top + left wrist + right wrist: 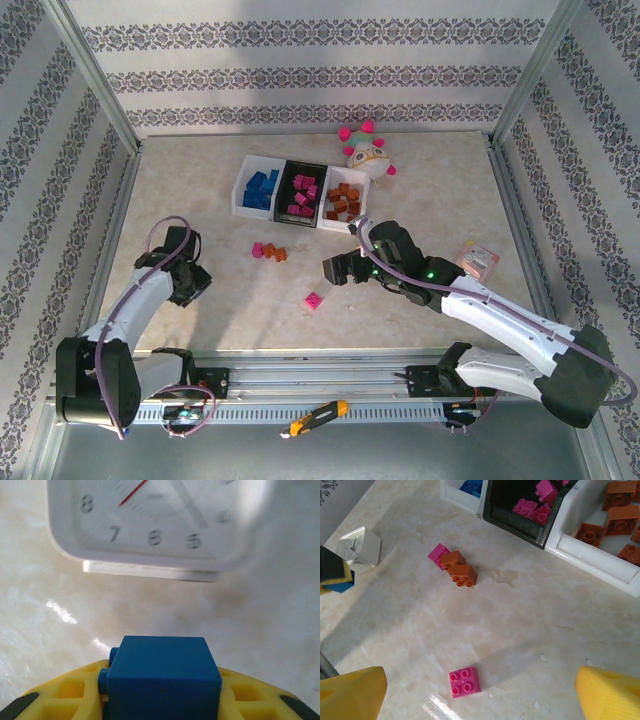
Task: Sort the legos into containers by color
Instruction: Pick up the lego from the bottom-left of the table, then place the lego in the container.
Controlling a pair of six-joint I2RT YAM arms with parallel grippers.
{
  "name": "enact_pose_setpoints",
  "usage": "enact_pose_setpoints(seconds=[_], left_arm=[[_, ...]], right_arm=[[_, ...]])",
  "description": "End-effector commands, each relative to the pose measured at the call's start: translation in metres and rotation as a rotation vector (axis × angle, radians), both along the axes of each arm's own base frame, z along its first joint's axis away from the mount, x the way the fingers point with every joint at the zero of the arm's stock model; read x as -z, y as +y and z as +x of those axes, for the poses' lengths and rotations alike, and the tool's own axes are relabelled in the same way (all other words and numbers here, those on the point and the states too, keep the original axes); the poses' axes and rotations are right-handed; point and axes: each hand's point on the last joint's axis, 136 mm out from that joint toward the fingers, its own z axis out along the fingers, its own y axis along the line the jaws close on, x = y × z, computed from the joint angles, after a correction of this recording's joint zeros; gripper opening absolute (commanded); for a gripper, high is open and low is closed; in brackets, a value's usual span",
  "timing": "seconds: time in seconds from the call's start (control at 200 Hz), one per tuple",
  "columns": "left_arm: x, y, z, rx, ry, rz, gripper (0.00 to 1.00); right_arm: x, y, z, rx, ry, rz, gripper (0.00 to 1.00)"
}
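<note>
Between the yellow fingers (pixel 65 695) of the left hand (pixel 160 707) a blue lego (pixel 162 675) sits clamped, its bottom cut off. Just beyond, a white clock (pixel 150 525), top cropped, shows blurred numerals 8, 7, 6, 5, 4. The right hand (pixel 480 695) is spread wide above a pink lego (pixel 465 682) on the tabletop (pixel 530 630); the containers (pixel 580 550) lie farther ahead.

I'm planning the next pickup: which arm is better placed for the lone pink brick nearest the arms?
Right. The right gripper, open, hangs close by the pink brick; the left gripper sits far off, closed on a blue brick.
</note>
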Motion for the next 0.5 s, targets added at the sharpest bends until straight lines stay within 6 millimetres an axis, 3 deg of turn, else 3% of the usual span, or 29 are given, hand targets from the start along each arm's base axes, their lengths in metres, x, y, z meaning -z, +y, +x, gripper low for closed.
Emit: enact_pose_setpoints(seconds=[0.0, 0.12, 0.275, 0.375, 0.495], left_arm=[[-0.027, -0.015, 0.007, 0.090, -0.024, -0.006, 0.31], [-0.055, -0.033, 0.040, 0.157, -0.091, 0.018, 0.31], [-0.085, -0.049, 0.102, 0.220, -0.158, 0.043, 0.32], [-0.093, -0.055, 0.143, 0.257, -0.172, 0.074, 0.32], [-0.088, -0.067, 0.188, 0.301, -0.160, 0.075, 0.32]], right_arm=[[0.006, -0.001, 0.001, 0.022, 0.007, -0.005, 0.97], [0.010, 0.005, 0.005, 0.019, 0.014, -0.007, 0.96], [0.014, 0.012, 0.009, 0.012, 0.026, -0.007, 0.96], [0.015, 0.014, 0.012, 0.015, 0.027, -0.011, 0.97], [0.018, 0.013, 0.016, 0.037, 0.026, -0.022, 0.97]])
